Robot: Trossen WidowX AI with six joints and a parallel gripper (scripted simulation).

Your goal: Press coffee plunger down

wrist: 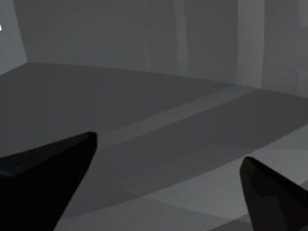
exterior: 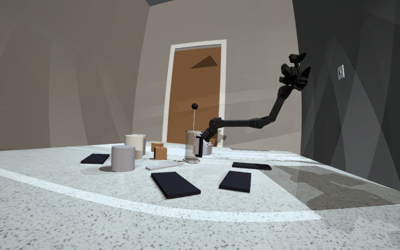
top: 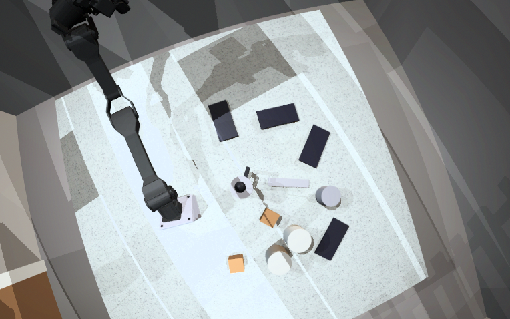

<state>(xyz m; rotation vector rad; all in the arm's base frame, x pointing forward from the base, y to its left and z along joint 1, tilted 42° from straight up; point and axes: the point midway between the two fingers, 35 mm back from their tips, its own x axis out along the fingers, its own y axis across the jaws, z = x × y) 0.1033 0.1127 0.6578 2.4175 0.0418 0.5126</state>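
The coffee press (exterior: 193, 146) stood upright near the middle of the bench (exterior: 88, 206), its plunger (exterior: 194, 105) fully raised, rod vertical. The claw (exterior: 295, 72) hung spread apart, holding nothing, beyond the bench's edge.

A coffee press (exterior: 193, 146) is set mid-table (exterior: 88, 206), flanked on its left by cylinders (exterior: 122, 158) and cubes (exterior: 160, 152), with flat slabs (exterior: 175, 184) laid before it in the exterior view
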